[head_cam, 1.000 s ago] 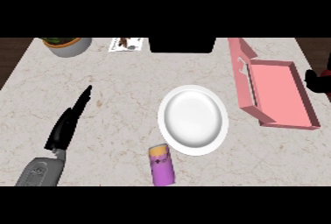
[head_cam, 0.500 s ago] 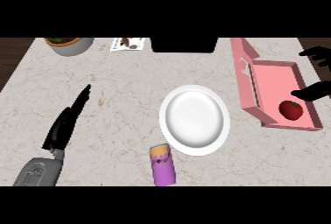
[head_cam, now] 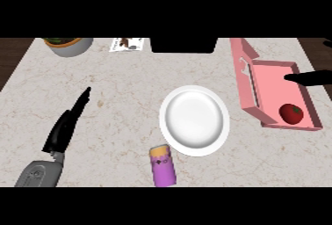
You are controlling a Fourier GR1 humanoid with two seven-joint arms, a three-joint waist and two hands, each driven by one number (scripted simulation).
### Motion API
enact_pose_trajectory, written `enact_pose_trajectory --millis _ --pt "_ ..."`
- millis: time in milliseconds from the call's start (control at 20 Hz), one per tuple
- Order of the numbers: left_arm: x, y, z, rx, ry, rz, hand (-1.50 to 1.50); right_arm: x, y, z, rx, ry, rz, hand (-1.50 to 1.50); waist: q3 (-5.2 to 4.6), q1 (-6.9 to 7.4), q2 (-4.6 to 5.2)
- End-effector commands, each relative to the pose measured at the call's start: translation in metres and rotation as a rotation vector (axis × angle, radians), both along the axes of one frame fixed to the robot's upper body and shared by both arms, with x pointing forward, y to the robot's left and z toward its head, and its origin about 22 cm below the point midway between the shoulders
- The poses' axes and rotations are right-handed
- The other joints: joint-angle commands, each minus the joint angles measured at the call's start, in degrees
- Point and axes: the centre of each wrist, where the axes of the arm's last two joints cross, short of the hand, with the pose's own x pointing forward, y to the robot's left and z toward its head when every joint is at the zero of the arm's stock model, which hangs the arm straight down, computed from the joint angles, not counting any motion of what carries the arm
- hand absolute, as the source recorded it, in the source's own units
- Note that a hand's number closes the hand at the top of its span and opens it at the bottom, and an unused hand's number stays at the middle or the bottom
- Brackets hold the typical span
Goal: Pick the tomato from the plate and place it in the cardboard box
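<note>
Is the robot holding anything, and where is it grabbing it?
Nothing is held. The tomato lies alone in the pink box; the right hand and left hand are both open.

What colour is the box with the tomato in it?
The box is pink, clearest in the head view.

A kitchen: marble counter (head_cam: 130, 101) carrying a white plate (head_cam: 194, 121) and purple bottle (head_cam: 163, 167)
</note>
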Motion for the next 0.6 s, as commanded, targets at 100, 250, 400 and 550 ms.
enact_pose_trajectory --millis 100,250,400,550 --pt "0.002 -0.010 0.003 -0.002 -0.002 0.001 0.00 -0.005 -0.042 -0.005 0.253 -0.113 -0.084 -1.50 0.01 -0.12 -0.02" --pt "0.003 0.005 0.007 0.002 -0.006 0.014 0.00 -0.010 -0.051 -0.018 0.314 -0.218 -0.155 -1.50 0.01 0.00 0.06" --pt "0.008 -0.008 0.008 -0.008 0.002 -0.010 0.00 -0.031 -0.093 -0.027 0.312 -0.295 -0.162 -1.50 0.04 0.01 0.24" --pt "0.008 -0.002 0.009 0.016 0.001 0.008 0.00 -0.051 -0.126 -0.022 0.342 -0.334 -0.166 -1.50 0.05 -0.05 0.22"
